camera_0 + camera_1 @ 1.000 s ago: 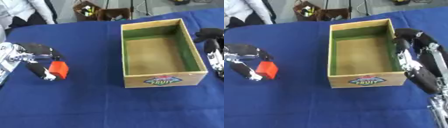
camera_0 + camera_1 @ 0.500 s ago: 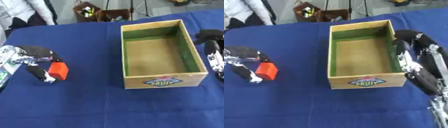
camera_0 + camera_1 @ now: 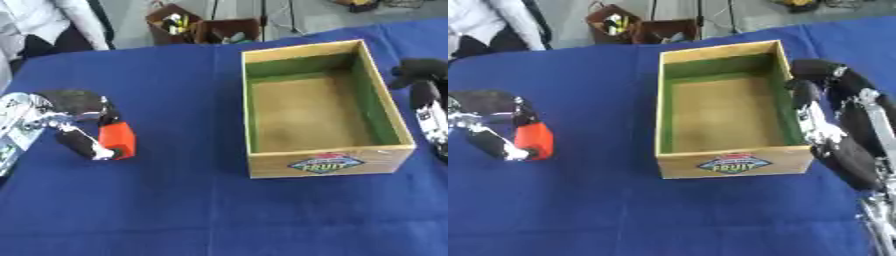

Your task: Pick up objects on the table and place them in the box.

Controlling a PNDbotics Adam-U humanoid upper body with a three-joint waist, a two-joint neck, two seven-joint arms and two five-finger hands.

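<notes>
left hand (image 3: 74, 117): curled around the orange block (image 3: 117, 139), far left of the tabletop (image 3: 175, 210)
change: the block has shifted slightly left, apparently lifting
right hand (image 3: 833, 115): idle beside the box (image 3: 385, 155), fingers unclear
box: empty, nothing placed yet

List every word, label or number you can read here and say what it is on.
"FRUIT": on the sticker on the near wall of the box.
Smaller marks on that sticker: too blurred to read.
Orange object in the left hand: no readable text.
Right hand: no readable text.
</notes>
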